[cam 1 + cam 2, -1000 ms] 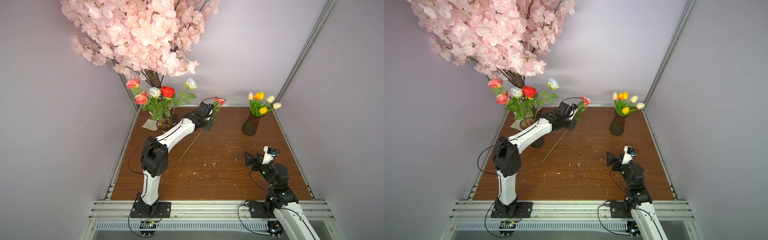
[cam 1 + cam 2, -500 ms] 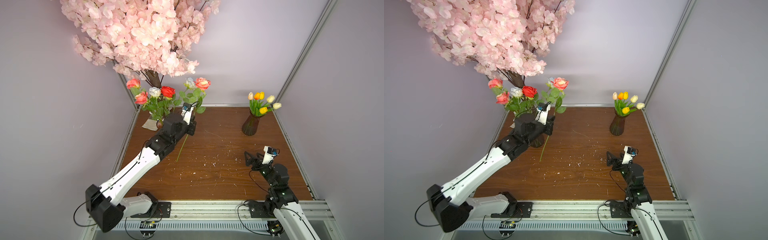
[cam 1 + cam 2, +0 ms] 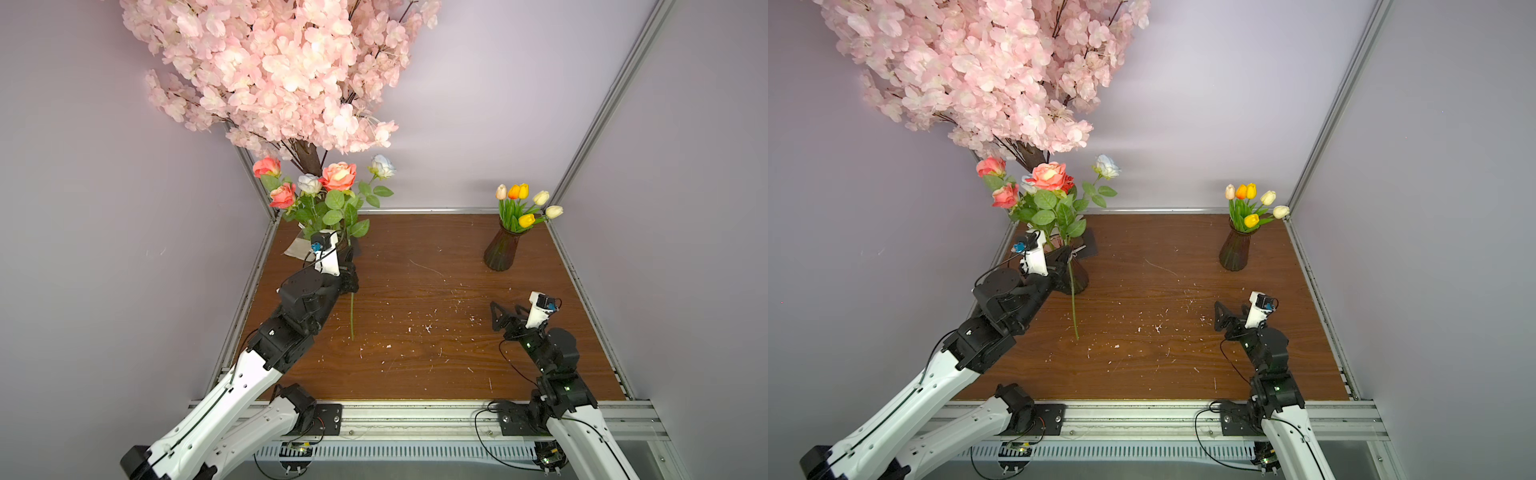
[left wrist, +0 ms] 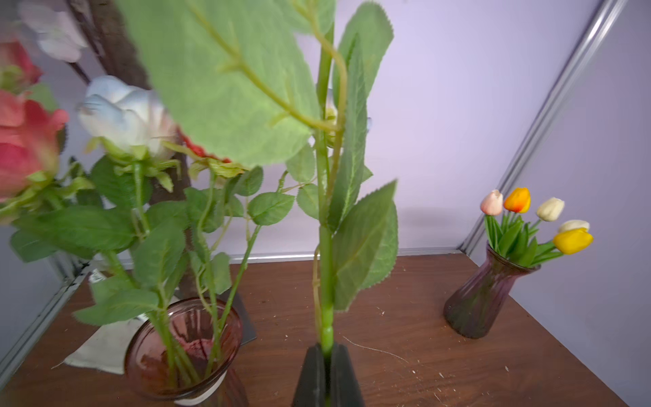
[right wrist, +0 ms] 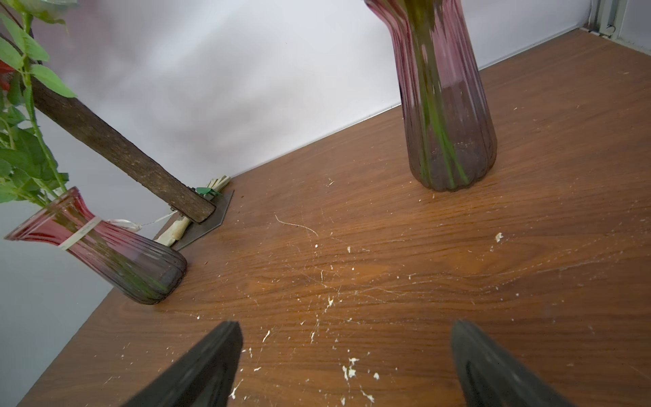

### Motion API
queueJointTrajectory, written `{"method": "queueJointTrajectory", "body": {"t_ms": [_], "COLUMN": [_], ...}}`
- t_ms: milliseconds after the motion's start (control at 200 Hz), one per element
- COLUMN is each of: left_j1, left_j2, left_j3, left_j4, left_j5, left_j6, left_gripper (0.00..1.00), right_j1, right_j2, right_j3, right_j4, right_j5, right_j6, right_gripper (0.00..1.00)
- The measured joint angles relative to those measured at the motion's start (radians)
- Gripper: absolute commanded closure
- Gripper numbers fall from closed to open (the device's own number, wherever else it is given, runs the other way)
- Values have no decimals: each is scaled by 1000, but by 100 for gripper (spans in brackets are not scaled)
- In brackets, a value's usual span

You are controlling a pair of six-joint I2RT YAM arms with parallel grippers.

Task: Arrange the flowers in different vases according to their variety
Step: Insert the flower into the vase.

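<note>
Swung back from the middle of the brown wooden tabletop (image 3: 415, 365), the left arm now carries a long green-stemmed rose with a coral-pink head (image 3: 352, 307) nearly upright at about 10 o'clock, where a second ago it leaned out toward 12; the right arm has not shifted. The left gripper (image 4: 327, 349) is pressed together on the stem partway up, so a long tail of stem hangs below the jaws, and whether its end touches the wood cannot be told. The wrist view shows the stem just beside, not inside, the flared mouth of the ribbed maroon glass vase with the pale neck band (image 4: 183, 352). That vase already holds coral, white and red roses (image 3: 1034, 199) under the big pink blossom tree (image 3: 282, 70). At about 2 o'clock the plain ribbed maroon vase (image 3: 503, 249) holds six small tulips (image 3: 523, 203) in yellow, orange, cream and pale pink. The right gripper (image 5: 345, 327) hangs near 4 o'clock with jaws spread wide and nothing between them. No loose flower lies on the table, so the sorting looks almost finished. What seems left is one step: raise this rose until the stem end clears the rim, bring it over the mouth, lower it in and let go.
</note>
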Motion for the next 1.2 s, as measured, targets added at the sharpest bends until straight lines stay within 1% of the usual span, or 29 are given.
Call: {"method": "queueJointTrajectory", "body": {"t_ms": [150, 260, 380, 525, 590, 776, 946, 1056, 1201], "left_j1": [24, 72, 123, 145, 167, 306, 426, 466, 476], "left_j2": [-50, -50, -5, 79, 125, 220, 288, 326, 356], "left_j3": [0, 17, 86, 154, 190, 250, 315, 360, 381], "left_j4": [-8, -12, 18, 128, 177, 301, 379, 418, 465], "left_j5": [-100, -131, -146, -170, -171, -113, -7, 54, 106], "left_j6": [-23, -21, 10, 97, 130, 155, 129, 110, 94], "left_gripper": [100, 100, 100, 100, 100, 100, 100, 100, 100], "right_j1": [0, 0, 0, 0, 0, 0, 0, 0, 0], "right_j2": [-3, -3, -3, -4, -10, -15, -14, -14, -14], "right_j3": [0, 0, 0, 0, 0, 0, 0, 0, -1], "right_j4": [-1, -1, -1, -1, -3, -7, -7, -7, -7], "right_j5": [10, 18, 18, 18, 18, 18, 18, 18, 18], "right_j6": [0, 0, 0, 0, 0, 0, 0, 0, 0], "right_gripper": [0, 0, 0, 0, 0, 0, 0, 0, 0]}}
